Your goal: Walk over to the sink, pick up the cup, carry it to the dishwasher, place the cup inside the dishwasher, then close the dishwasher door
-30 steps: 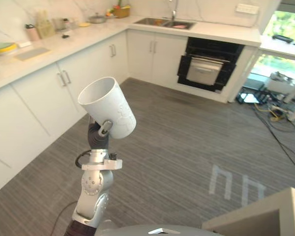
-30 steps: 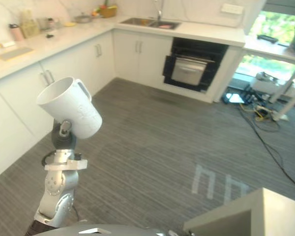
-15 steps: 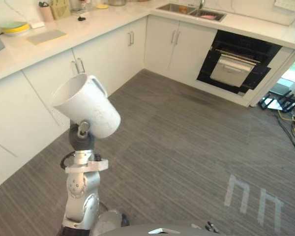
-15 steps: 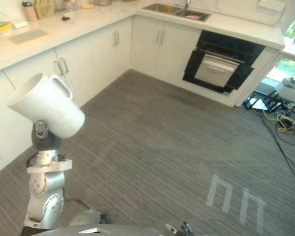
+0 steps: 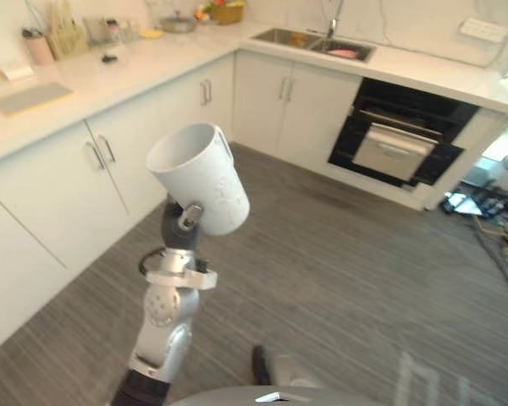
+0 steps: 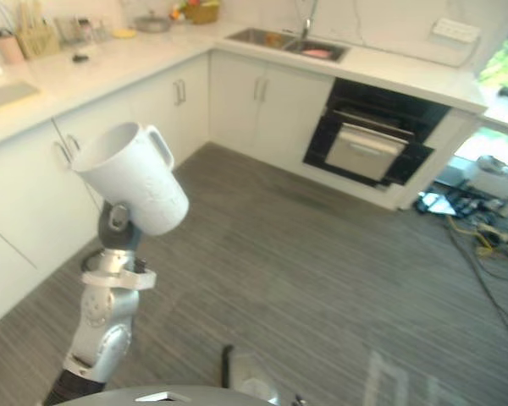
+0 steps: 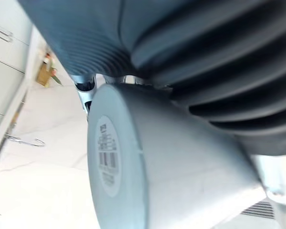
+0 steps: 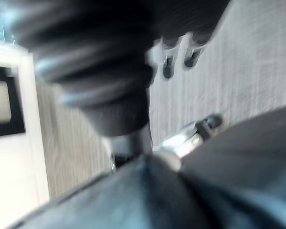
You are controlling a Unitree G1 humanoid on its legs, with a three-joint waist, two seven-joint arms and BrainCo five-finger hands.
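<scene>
While we walk, view: the whole kitchen sits differently than half a second ago, so it is our head camera that moves, not the things
cup point(image 5: 199, 178): same tilt as before, with the mouth up and toward the cabinets point(image 5: 110, 169); it stays high above the floor point(image 5: 347, 271) in front of us
left hand point(image 7: 205, 62): still closed on the cup near its base; most of its fingers are hidden behind the cup, but the hold does not slip
right hand point(image 8: 105, 71): low over the floor and blurred; it is open, but we cannot tell exactly how far
dishwasher point(image 5: 395, 145): the dark opening under the counter point(image 5: 423, 72), beside the sink point(image 5: 313, 40), well apart from the cup
meaning: the pick-up is done and we judge the carry is about in the middle; placing the cup and closing the dishwasher are not yet done
</scene>
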